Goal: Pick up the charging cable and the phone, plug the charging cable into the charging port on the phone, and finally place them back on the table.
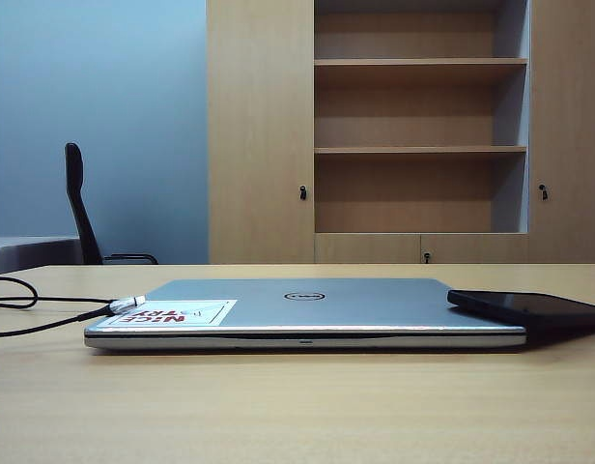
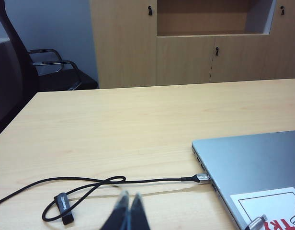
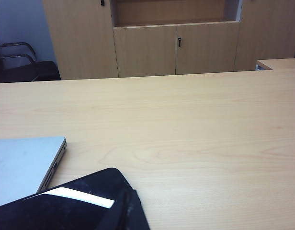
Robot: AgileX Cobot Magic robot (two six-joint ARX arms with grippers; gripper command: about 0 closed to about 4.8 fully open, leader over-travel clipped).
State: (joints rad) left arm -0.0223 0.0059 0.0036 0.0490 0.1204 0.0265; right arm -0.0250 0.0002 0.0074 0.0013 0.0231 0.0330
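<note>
The phone (image 1: 529, 307) is a flat black slab lying at the right, one end resting on the closed laptop (image 1: 307, 307). In the right wrist view the phone (image 3: 66, 203) shows just beside my right gripper (image 3: 130, 197), whose dark fingers are shut together and empty. The charging cable (image 1: 46, 319) trails over the table (image 1: 297, 406) at the left, its silvery plug (image 1: 128, 304) resting on the laptop's sticker. In the left wrist view the charging cable (image 2: 90, 184) loops ahead of my left gripper (image 2: 129, 199), which is shut and holds nothing. The charging port cannot be made out.
A silver laptop (image 2: 253, 167) lies closed in the middle, with one cable end plugged into its side (image 2: 201, 178). A black chair (image 1: 80, 208) stands behind the table at the left. Wooden cabinets and shelves (image 1: 418, 145) fill the back wall.
</note>
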